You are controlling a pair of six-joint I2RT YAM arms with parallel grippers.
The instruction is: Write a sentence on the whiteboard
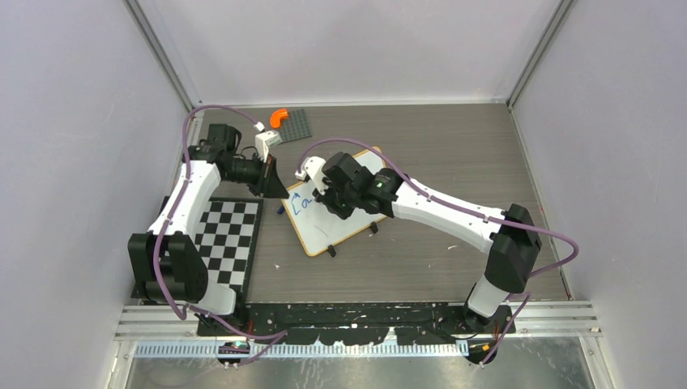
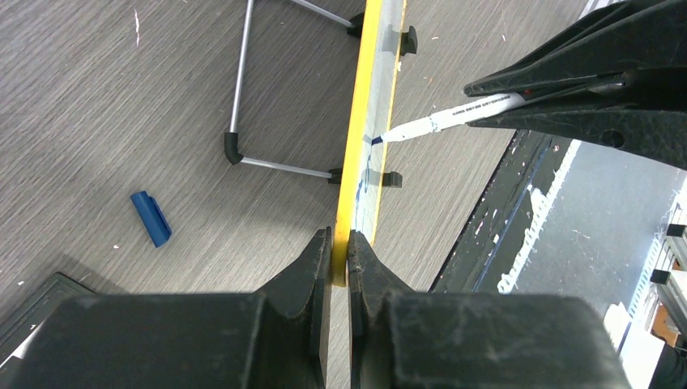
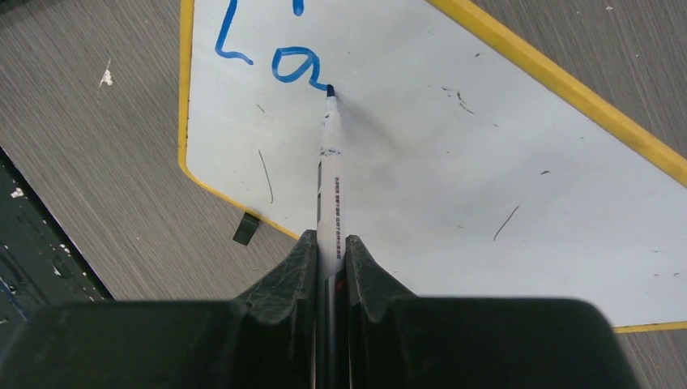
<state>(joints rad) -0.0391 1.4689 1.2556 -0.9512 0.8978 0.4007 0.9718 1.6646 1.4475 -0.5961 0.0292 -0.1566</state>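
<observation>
The whiteboard (image 1: pixel 322 231) with a yellow rim lies tilted at the table's middle. My left gripper (image 1: pixel 272 185) is shut on its left edge, and in the left wrist view the jaws (image 2: pixel 340 253) pinch the thin yellow strip (image 2: pixel 360 121) edge-on. My right gripper (image 1: pixel 336 204) is over the board, shut on a white marker (image 3: pixel 328 186). The marker's blue tip touches the board (image 3: pixel 486 162) just after the first blue letters of the sentence (image 3: pixel 275 61), which also show in the top view (image 1: pixel 304 204). The marker also shows in the left wrist view (image 2: pixel 454 117).
A black-and-white checkerboard mat (image 1: pixel 231 235) lies at the left. A dark grey studded plate (image 1: pixel 301 123) with an orange piece (image 1: pixel 279 117) is at the back. A blue marker cap (image 2: pixel 151 217) lies left of the board. The board's wire stand (image 2: pixel 239 97) sticks out behind it.
</observation>
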